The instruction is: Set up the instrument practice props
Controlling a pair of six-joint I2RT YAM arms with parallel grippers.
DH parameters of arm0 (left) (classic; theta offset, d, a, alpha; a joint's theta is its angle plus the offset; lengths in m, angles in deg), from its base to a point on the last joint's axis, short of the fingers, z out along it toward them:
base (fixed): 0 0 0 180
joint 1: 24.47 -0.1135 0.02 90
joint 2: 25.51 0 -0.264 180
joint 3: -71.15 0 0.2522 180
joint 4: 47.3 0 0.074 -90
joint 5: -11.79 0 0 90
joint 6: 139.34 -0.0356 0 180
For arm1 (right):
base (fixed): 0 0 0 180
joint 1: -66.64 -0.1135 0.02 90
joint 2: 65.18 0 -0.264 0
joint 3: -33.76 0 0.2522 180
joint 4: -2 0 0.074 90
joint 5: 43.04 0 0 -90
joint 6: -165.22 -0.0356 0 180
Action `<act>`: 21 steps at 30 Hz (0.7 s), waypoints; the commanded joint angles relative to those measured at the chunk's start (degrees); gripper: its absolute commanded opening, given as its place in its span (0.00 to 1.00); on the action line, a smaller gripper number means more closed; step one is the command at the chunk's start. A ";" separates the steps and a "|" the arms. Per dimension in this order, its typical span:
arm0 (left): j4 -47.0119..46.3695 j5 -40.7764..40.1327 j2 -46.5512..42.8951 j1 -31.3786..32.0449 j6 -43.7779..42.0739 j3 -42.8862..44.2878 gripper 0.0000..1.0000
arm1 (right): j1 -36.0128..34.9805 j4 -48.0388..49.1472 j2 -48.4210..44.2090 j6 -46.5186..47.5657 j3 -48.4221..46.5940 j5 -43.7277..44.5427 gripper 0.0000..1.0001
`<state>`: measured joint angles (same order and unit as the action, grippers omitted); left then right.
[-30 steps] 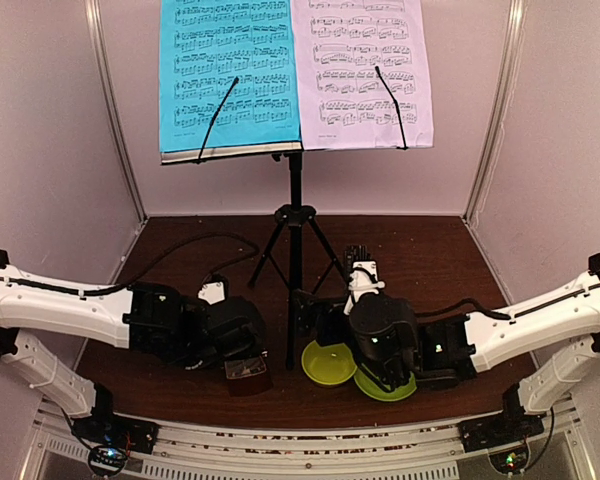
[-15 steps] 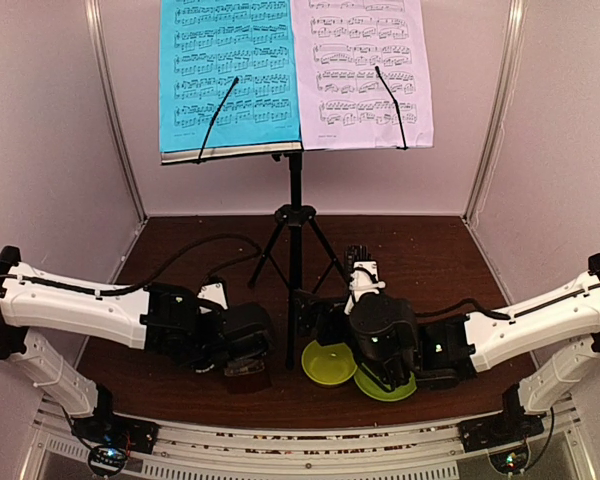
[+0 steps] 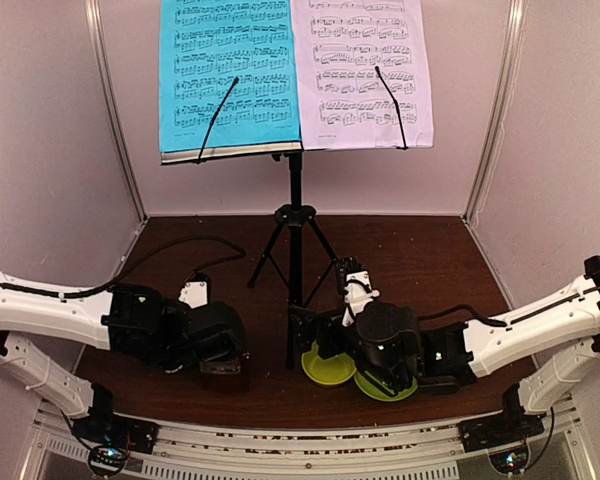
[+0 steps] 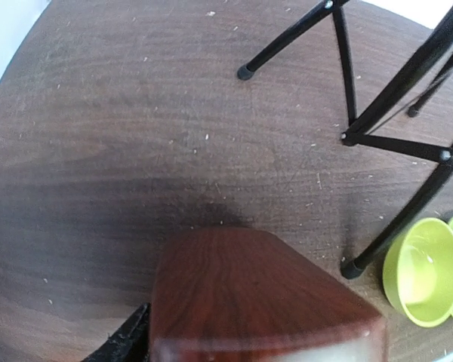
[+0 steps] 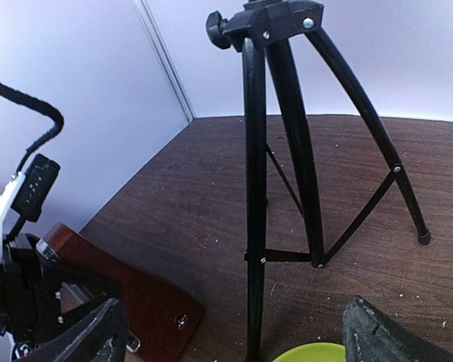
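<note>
Left gripper [image 3: 221, 354] clamped the small brown pyramid metronome [image 4: 249, 294], low and left of the black perforated-metal tripod music stand [image 3: 295, 215]. Right gripper [image 5: 234, 335] fingers stood wide, empty. Best to seat the base flat before releasing, clear of its legs.

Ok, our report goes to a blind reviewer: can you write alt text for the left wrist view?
A brown metronome fills the bottom of the frame, over a dark wooden table. The black tripod legs of a music stand cross the upper right, and a lime-green bowl sits by one foot at the right edge.
</note>
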<state>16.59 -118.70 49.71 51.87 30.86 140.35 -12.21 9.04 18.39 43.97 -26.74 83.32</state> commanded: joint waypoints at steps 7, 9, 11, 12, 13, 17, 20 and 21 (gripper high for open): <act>-21.29 1.78 -17.85 0.10 -34.29 -6.57 0.11 | 1.07 13.55 0.20 12.26 5.91 -18.58 0.88; -19.38 0.64 -18.40 0.73 -38.23 -5.03 0.08 | 1.12 15.06 0.88 13.66 6.34 -20.28 0.84; -17.88 -2.16 -18.65 2.36 -41.88 -3.81 0.07 | 1.17 17.22 1.79 14.32 6.76 -22.23 0.81; -17.80 -3.54 -18.82 3.34 -43.65 -3.44 0.07 | 1.22 18.06 2.55 14.25 6.65 -23.47 0.79; -17.83 -4.83 -19.02 4.23 -45.33 -3.15 0.07 | 1.37 18.81 3.24 13.97 6.47 -25.25 0.77; -20.77 -10.59 -20.22 8.31 -53.18 -2.75 0.07 | 2.41 24.35 6.65 10.17 5.97 -30.81 0.70; -25.60 -12.90 -21.98 10.89 -61.16 -3.38 0.05 | 3.89 30.08 9.42 6.50 6.58 -35.97 0.65; -27.14 -12.68 -22.61 11.13 -63.27 -3.90 0.04 | 4.35 31.77 10.29 5.44 6.76 -37.31 0.63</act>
<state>1.93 -123.90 30.78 61.09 -19.30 134.32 -9.59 31.20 25.91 53.83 -20.51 54.33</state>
